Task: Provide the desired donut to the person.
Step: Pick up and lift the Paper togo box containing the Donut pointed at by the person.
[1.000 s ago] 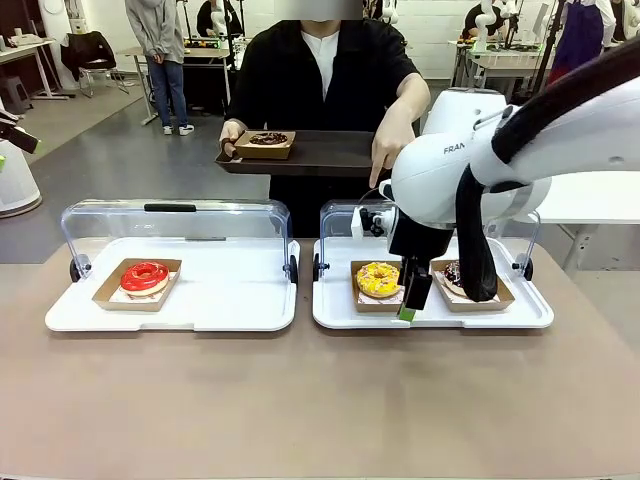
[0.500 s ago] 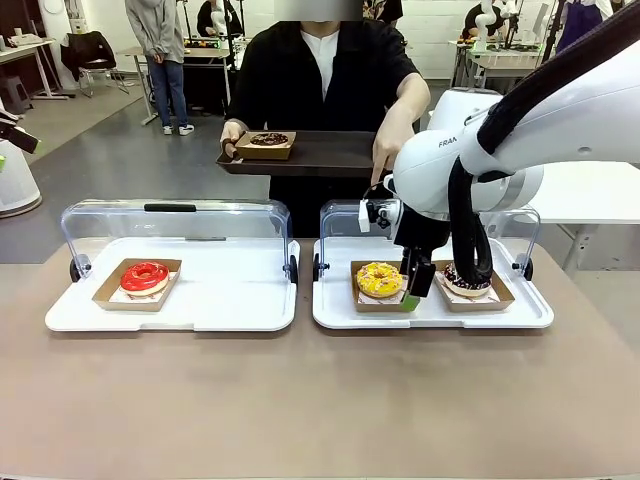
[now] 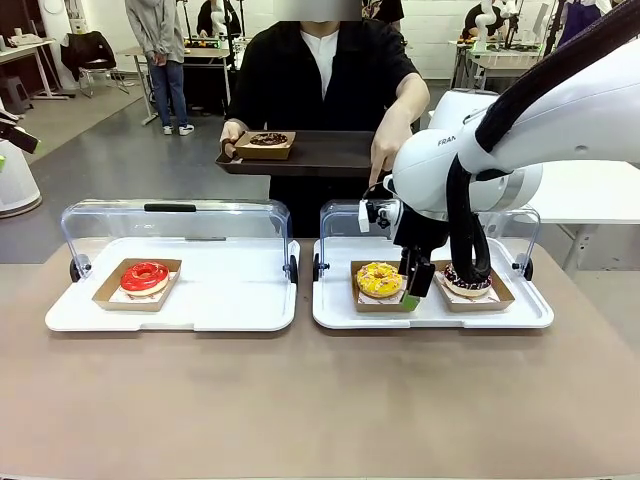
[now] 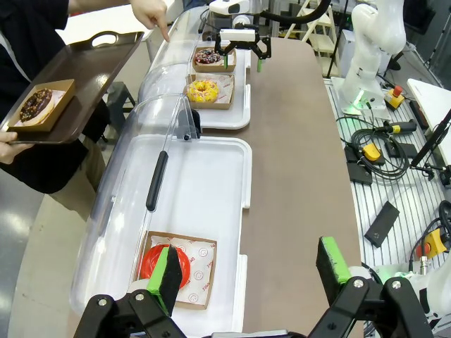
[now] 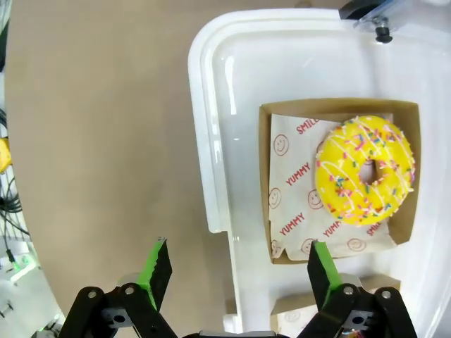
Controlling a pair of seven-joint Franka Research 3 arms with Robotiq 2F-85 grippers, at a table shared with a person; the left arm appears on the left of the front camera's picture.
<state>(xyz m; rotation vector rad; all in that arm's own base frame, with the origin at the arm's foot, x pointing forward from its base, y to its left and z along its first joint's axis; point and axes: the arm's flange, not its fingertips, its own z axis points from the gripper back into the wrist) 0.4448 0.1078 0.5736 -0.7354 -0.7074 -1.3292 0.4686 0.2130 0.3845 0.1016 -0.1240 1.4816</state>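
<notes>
A yellow sprinkled donut (image 3: pixel 378 279) sits in a cardboard box on the right white tray (image 3: pixel 520 315), beside a chocolate sprinkled donut (image 3: pixel 466 279). My right gripper (image 3: pixel 415 288) hangs open between the two boxes. In the right wrist view its fingers (image 5: pixel 323 271) straddle the tray's rim just short of the yellow donut (image 5: pixel 364 179). The person (image 3: pixel 320 70) holds a dark tray (image 3: pixel 330 155) carrying a chocolate donut (image 3: pixel 267 140) and points a finger (image 3: pixel 378 180) down at the right tray. My left gripper (image 4: pixel 250 271) is open high up, well to the side of the red donut (image 4: pixel 149 266).
The red donut (image 3: pixel 145 276) lies boxed on the left white tray (image 3: pixel 230 300). Both trays have clear hinged lids (image 3: pixel 170 225) standing open at the back. Bare brown tabletop (image 3: pixel 320 400) stretches in front of the trays. Cables and gear lie beyond the table's side (image 4: pixel 380 155).
My right gripper has shifted back, uncovering the chocolate sprinkled donut. The person's pointing hand stays over the right tray.
</notes>
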